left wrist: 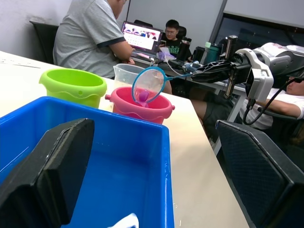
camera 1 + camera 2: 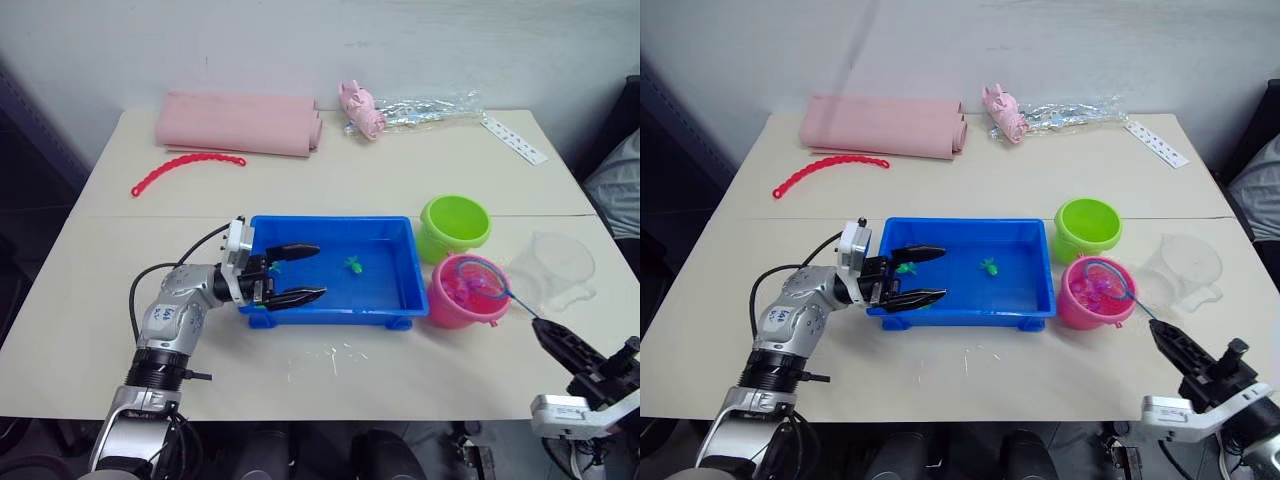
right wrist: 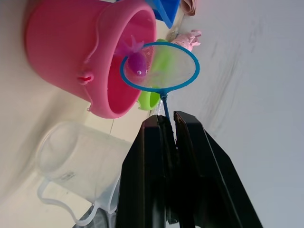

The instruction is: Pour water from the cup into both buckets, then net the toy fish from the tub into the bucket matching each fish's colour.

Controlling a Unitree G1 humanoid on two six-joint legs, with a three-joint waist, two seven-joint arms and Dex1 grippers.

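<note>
Now net (image 2: 478, 280) handle slants toward right gripper (image 2: 548, 333).

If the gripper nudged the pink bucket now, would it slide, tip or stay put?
The pink bucket is small, thin plastic, so probably light and apt to slide. It looks squat and stands flat on the table, so tipping seems less likely. The net over its mouth might catch the rim.
</note>
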